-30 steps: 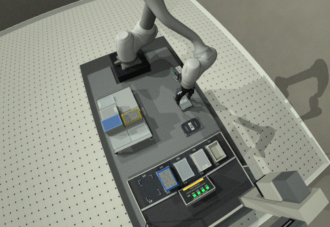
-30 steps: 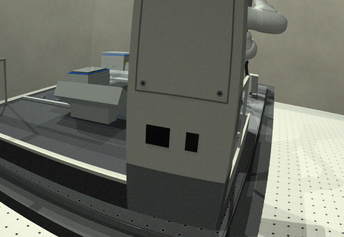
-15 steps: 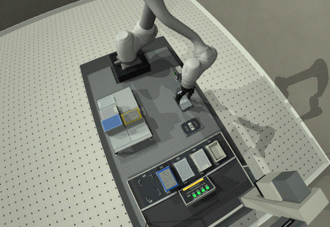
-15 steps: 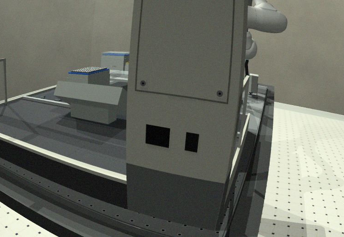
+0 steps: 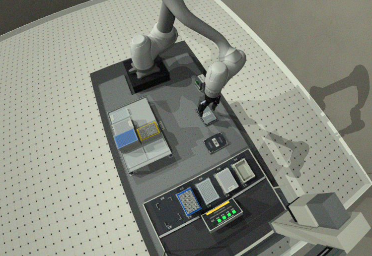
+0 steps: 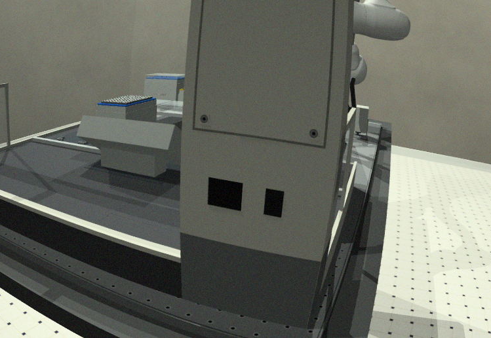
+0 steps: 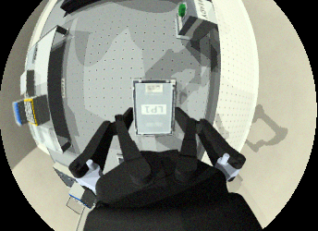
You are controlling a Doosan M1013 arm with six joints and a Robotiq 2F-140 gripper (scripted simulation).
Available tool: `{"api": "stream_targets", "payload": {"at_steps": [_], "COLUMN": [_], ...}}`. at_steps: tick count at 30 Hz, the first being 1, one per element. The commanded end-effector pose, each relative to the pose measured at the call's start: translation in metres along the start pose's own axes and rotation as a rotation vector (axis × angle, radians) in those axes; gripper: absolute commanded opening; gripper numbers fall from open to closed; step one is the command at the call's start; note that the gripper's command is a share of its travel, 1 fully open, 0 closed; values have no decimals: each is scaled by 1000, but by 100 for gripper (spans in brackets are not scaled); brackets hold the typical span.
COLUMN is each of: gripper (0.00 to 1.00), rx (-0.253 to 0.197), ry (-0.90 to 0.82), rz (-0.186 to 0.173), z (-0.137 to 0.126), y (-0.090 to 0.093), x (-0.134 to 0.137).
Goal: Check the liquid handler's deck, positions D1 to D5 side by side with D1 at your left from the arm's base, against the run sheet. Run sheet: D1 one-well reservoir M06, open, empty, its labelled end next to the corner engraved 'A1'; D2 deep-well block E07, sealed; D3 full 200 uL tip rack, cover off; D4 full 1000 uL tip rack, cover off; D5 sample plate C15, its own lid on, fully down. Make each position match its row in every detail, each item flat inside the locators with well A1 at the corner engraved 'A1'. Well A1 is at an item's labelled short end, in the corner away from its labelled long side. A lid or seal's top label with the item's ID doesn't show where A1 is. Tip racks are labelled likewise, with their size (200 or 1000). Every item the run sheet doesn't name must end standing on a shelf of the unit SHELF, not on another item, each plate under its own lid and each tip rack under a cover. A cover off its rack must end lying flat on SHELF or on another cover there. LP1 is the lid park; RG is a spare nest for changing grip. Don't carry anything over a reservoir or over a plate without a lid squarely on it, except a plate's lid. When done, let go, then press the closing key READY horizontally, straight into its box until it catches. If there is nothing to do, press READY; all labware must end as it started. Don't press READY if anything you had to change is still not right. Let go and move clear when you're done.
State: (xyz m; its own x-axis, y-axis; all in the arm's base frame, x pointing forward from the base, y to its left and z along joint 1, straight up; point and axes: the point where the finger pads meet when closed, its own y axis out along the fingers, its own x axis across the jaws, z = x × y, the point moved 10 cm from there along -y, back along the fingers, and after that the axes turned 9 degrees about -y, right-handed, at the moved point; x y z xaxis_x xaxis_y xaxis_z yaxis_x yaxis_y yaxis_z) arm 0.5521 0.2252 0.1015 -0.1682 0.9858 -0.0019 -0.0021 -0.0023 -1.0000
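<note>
My gripper (image 5: 208, 105) hangs over the right side of the bench, open, its fingers to either side of a lidded plate (image 5: 208, 117). The plate lies flat in a dark nest, with a label on its lid that reads LP1. In the wrist view the plate (image 7: 154, 107) lies just ahead of the spread fingers. On the deck, D5 (image 5: 168, 211) is empty. D4 holds a blue-rimmed tip rack (image 5: 188, 201), D3 a grey tip rack (image 5: 206, 190), D2 a pale sealed block (image 5: 226, 180), and D1 an open reservoir (image 5: 242, 170). The READY key (image 5: 197, 82) stands behind the gripper.
A second dark nest (image 5: 213, 144) lies between the plate and the deck. The shelf unit (image 5: 137, 128) at the left holds a blue cover (image 5: 125, 138), a yellow-rimmed tip rack (image 5: 148, 130) and two pale plates. The handler's tower (image 6: 261, 159) blocks most of the exterior view.
</note>
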Motion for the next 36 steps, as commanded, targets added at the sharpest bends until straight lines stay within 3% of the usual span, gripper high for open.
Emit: {"api": "stream_targets", "payload": {"at_steps": [1, 36], "gripper": [66, 66], "rx": [-1, -1], "ry": [0, 0], "rz": [-1, -1], "z": [0, 0], "y": [-4, -56], "x": [0, 0]}}
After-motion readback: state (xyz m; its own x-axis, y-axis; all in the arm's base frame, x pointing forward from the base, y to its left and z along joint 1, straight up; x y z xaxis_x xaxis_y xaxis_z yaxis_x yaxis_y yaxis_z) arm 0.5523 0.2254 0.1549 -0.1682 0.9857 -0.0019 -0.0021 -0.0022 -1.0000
